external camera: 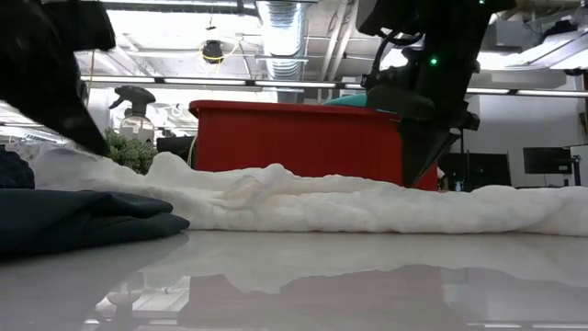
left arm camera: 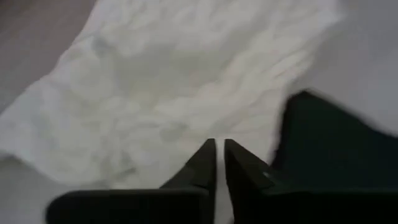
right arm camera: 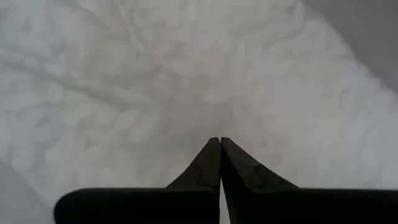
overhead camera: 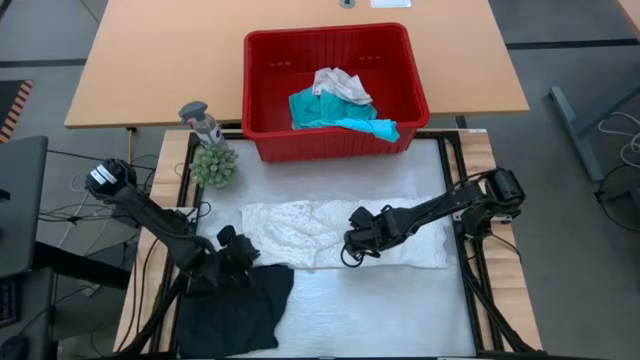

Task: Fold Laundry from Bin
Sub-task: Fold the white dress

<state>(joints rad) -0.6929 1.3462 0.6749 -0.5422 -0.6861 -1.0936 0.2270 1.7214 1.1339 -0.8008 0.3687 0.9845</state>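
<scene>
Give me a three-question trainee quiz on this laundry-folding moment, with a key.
1. True or false: the red bin is empty.
2. Which garment lies spread between the two arms: A black, B white lacy, C teal?
3. Fill in: the right gripper sits over the ___ garment with its fingers shut.

Key:
1. False; the teal garment and a white one are inside.
2. B, the white lacy garment; the black garment lies by the left gripper.
3. White.
</scene>
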